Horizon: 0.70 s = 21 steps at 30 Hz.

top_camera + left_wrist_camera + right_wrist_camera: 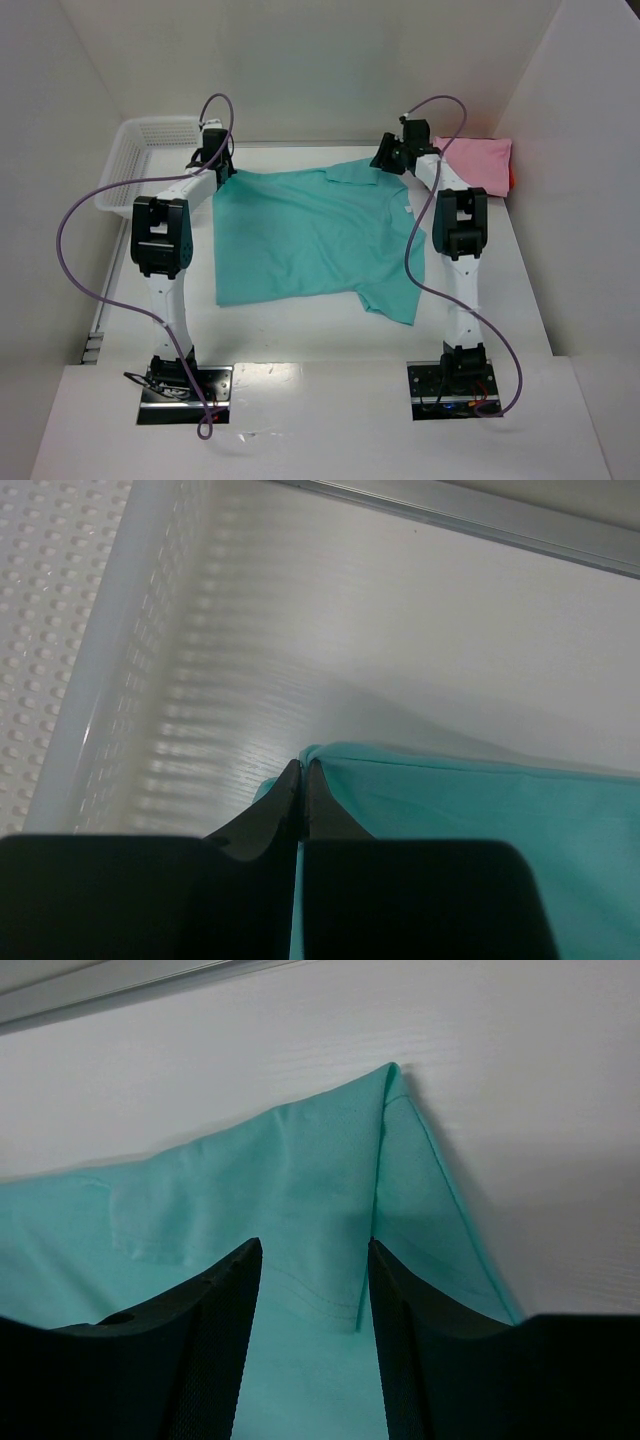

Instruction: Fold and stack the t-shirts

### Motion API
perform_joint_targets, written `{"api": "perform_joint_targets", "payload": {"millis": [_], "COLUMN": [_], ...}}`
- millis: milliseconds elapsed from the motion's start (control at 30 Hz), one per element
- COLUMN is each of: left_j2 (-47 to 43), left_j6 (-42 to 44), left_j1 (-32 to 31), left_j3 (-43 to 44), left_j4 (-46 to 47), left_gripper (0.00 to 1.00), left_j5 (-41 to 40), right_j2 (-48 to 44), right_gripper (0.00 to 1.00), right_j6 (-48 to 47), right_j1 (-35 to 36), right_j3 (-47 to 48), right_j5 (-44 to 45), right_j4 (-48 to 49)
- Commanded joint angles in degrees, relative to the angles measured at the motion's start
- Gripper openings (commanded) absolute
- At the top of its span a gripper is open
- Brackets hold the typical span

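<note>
The teal-green t-shirt [310,235] lies spread flat in the middle of the table, collar toward the right. My left gripper [222,168] is at its back left corner, shut on the cloth's edge; in the left wrist view the teal shirt [470,820] bunches at the closed left gripper [303,765]. My right gripper [385,160] is at the back right, by the collar. It stands open over the teal shirt [250,1180], the right gripper [313,1245] straddling a folded edge. A folded pink t-shirt [480,160] lies at the back right, with a red one [511,178] showing as a sliver beneath it.
A white mesh basket [150,150] stands at the back left, close beside the left gripper; its wall [60,630] fills the left of the left wrist view. White walls enclose the table on three sides.
</note>
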Motion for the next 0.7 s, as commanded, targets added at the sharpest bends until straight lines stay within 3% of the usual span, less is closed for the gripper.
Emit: {"api": "perform_joint_targets", "payload": {"millis": [0, 500, 667], "left_j2": [0.08, 0.08, 0.08], "left_j6": [1.26, 1.26, 1.26], "left_j1": [0.44, 0.97, 0.97], "left_j3": [0.55, 0.55, 0.55], "left_j4": [1.89, 1.89, 1.89], "left_gripper": [0.0, 0.0, 0.0], "left_j5": [0.67, 0.67, 0.86], "right_j2": [1.73, 6.47, 8.11], "right_gripper": [0.53, 0.53, 0.43], "right_j6": [0.07, -0.45, 0.68], "right_j1": [0.65, 0.65, 0.65], "right_j3": [2.44, 7.95, 10.96], "right_j5": [-0.63, 0.08, -1.29], "right_j4": [1.22, -0.36, -0.55]}}
